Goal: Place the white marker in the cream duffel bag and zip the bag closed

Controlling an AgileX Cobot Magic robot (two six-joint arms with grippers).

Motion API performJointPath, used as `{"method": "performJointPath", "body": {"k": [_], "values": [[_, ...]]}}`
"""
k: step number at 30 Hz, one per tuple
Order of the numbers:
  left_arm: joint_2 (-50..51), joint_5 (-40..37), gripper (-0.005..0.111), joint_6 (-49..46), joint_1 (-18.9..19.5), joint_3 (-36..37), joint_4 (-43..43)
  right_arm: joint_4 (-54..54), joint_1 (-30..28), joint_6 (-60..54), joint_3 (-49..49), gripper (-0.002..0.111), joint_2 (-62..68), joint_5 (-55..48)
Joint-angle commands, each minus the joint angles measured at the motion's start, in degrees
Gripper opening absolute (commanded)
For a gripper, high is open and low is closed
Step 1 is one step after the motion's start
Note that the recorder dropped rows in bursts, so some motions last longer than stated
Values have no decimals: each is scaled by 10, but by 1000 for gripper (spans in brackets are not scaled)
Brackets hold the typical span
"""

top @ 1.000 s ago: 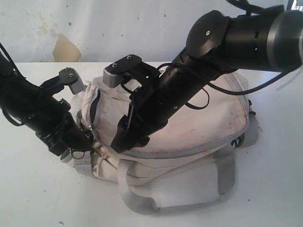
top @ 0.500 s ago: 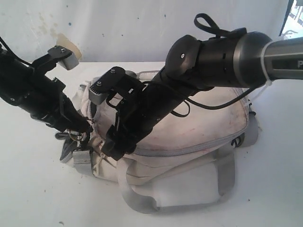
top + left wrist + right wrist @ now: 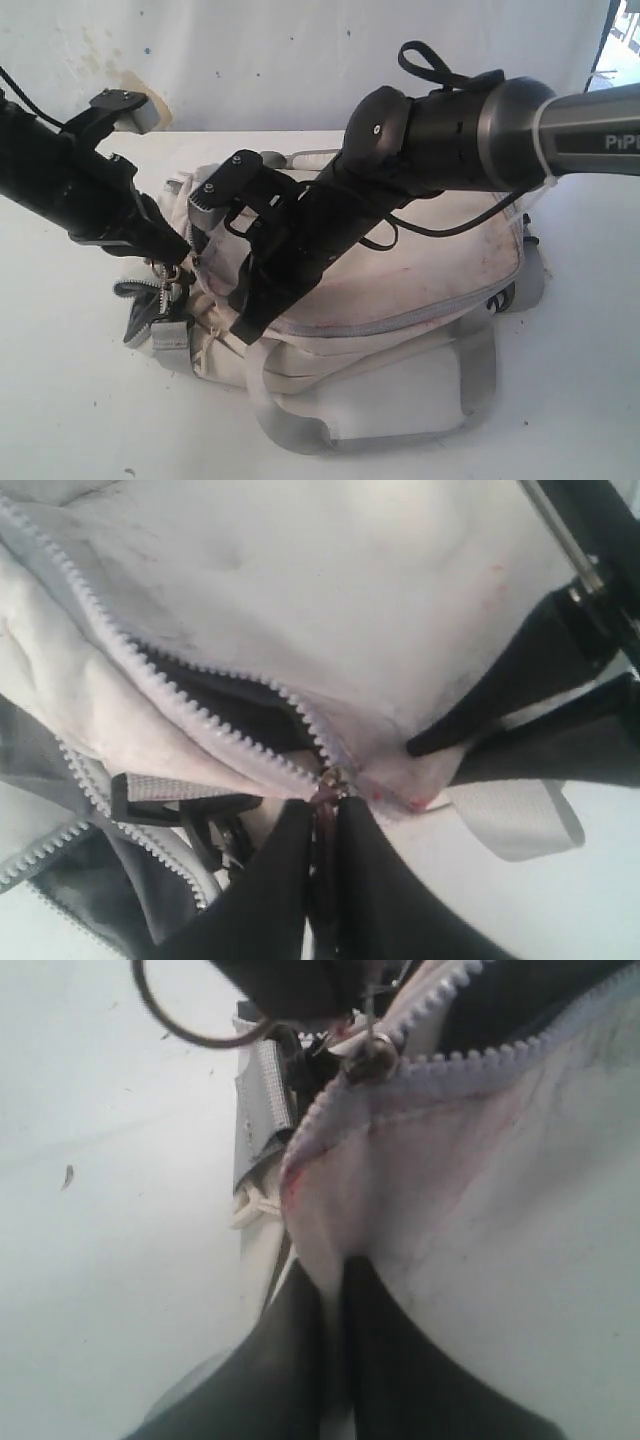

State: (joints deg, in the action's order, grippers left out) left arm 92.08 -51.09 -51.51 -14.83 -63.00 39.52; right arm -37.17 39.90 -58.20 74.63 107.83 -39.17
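Note:
The cream duffel bag (image 3: 430,262) lies on the white table, its grey zip (image 3: 150,685) partly open over a dark gap. My left gripper (image 3: 180,262) is at the bag's left end, shut on the zipper pull (image 3: 326,798) just below the metal slider (image 3: 372,1060). My right gripper (image 3: 250,328) reaches across the bag and is shut on a fold of cream fabric (image 3: 335,1260) beside the zip's end. The white marker is out of view.
A grey webbing strap (image 3: 400,432) loops out in front of the bag. A black buckle with strap ends (image 3: 142,318) lies at the bag's left. A wire ring (image 3: 190,1015) hangs near the slider. A stained wall (image 3: 250,60) stands behind the table.
My right gripper has moved left to the zip's end and closed on the bag fabric. The left arm has lifted and swung back a little, still gripping the pull.

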Motion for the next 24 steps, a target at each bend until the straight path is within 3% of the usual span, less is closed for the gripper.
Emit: {"method": "performJointPath", "body": {"k": [1, 5, 14, 24], "values": [[-8, 61, 0, 60, -2, -4, 2, 43, 1, -12, -1, 0, 2, -28], [-8, 121, 0, 83, -2, -5, 10, 75, 1, -12, -1, 0, 6, -54], [-6, 158, 0, 83, -2, -49, -13, 110, 1, -6, -1, 0, 17, -84], [-6, 170, 0, 97, 46, -49, -16, 128, 1, -10, -1, 0, 16, -83]]}}
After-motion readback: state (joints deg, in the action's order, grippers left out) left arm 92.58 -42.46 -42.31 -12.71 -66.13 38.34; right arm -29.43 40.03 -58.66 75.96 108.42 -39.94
